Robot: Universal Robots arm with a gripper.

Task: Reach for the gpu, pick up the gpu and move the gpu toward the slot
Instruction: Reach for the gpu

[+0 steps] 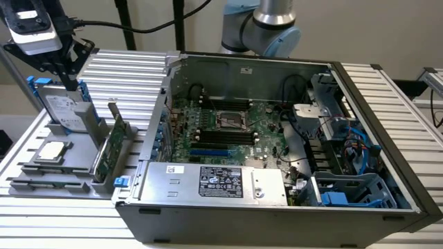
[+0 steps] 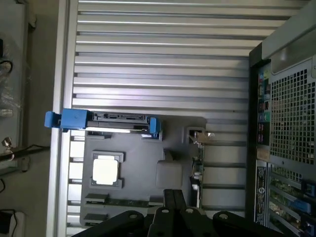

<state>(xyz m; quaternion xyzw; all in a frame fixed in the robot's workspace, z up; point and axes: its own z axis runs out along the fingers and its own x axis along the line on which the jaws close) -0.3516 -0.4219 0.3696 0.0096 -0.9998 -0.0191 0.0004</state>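
Observation:
The gpu [image 1: 109,145] is a thin green card with a silver bracket, standing on edge in a grey holder [image 1: 49,181] at the exterior view's left, just outside the computer case. My gripper [image 1: 71,83] hangs above the far end of that holder, over the hard drive and to the exterior view's left of the gpu, touching nothing. Its black fingers are shut with nothing between them. In the wrist view the gripper [image 2: 173,200] points down at the holder, and the gpu [image 2: 200,165] shows edge-on beside it. A blue slot [image 1: 207,154] lies on the motherboard inside the case.
A silver hard drive with blue rails [image 1: 62,109] and a square processor chip [image 1: 52,151] share the holder. The open computer case [image 1: 277,207] takes the middle and right, its side wall close to the gpu. A ribbed aluminium table [image 1: 132,72] runs underneath.

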